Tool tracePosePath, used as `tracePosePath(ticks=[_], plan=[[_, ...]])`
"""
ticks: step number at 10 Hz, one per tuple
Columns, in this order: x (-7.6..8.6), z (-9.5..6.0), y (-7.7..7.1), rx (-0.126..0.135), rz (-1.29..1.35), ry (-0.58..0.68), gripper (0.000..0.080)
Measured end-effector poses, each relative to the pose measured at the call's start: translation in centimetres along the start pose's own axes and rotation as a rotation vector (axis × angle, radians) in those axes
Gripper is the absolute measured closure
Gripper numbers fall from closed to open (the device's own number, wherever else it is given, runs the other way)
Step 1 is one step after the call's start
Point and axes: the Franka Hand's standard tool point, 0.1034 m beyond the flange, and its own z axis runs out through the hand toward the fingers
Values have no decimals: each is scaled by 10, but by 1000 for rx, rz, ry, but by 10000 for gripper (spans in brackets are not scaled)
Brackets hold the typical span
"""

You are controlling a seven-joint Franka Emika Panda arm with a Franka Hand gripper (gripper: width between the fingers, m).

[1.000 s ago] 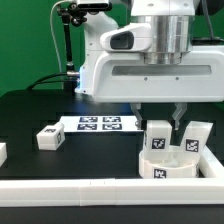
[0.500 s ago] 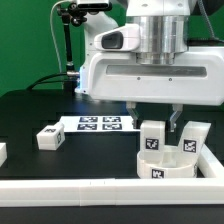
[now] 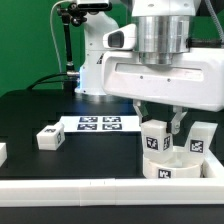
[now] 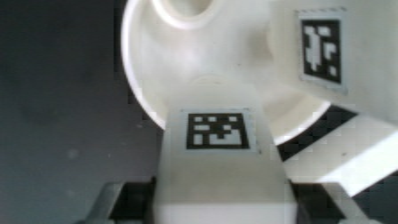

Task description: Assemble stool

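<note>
Exterior view showed me the two-finger gripper [image 3: 160, 120] clenched on a short white blocky plastic leg [image 3: 155, 140], upright on the thick round white plastic seat [image 3: 165, 170], near and toward the exterior view's right. A second white leg [image 3: 200, 140] stood just beside it, further right. A third white leg [image 3: 48, 137] lay well apart toward the exterior view's left on the black table [image 3: 40, 105], near the marker board [image 3: 97, 124]. The only markings I could make out were black-and-white square tags [image 4: 219, 131], one facing the wrist view on the held leg.
</note>
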Motion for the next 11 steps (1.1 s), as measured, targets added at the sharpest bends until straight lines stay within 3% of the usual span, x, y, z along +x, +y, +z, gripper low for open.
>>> tracePosePath(ticks=[11], plan=[[-11, 3, -12, 46, 875, -73, 461]])
